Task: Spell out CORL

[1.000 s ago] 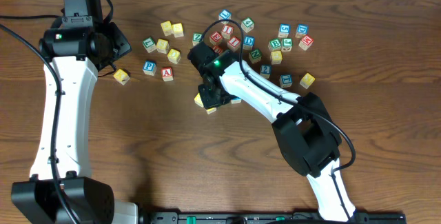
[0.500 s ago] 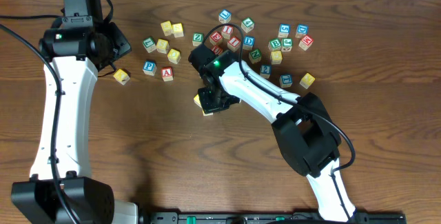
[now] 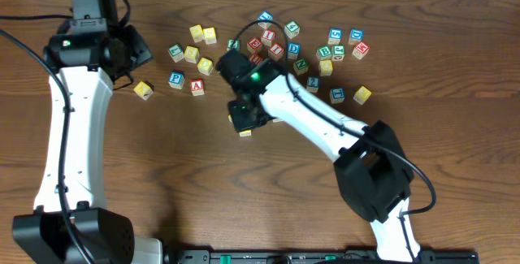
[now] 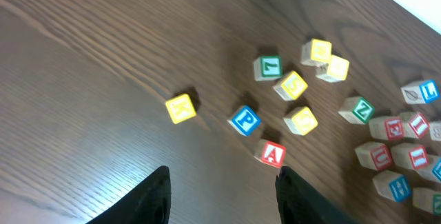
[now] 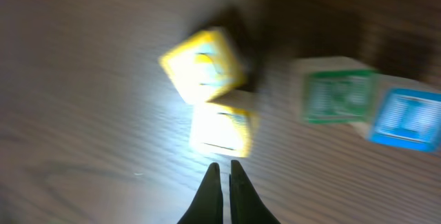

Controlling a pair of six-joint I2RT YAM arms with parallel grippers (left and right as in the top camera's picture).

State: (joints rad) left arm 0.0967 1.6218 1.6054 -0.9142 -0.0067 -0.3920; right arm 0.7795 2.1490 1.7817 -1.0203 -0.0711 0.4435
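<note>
In the right wrist view two yellow-faced cubes lie touching, one (image 5: 203, 65) farther and turned, one (image 5: 222, 129) right in front of my right gripper (image 5: 222, 165), which is shut and empty. To their right stand a white cube with a green letter (image 5: 337, 98) and one with a blue letter (image 5: 406, 119), both blurred. In the overhead view my right gripper (image 3: 244, 116) covers this group; only a yellow corner (image 3: 245, 132) shows. My left gripper (image 4: 222, 179) hangs open over bare table at the back left.
A loose spread of several letter cubes lies at the back, around (image 3: 292, 49). A yellow K cube (image 4: 180, 107), a blue P cube (image 4: 244, 120) and a red A cube (image 4: 271, 154) lie ahead of the left gripper.
My right gripper has shifted slightly left over the yellow cubes, and its elbow has swung right. The left arm has barely moved.
</note>
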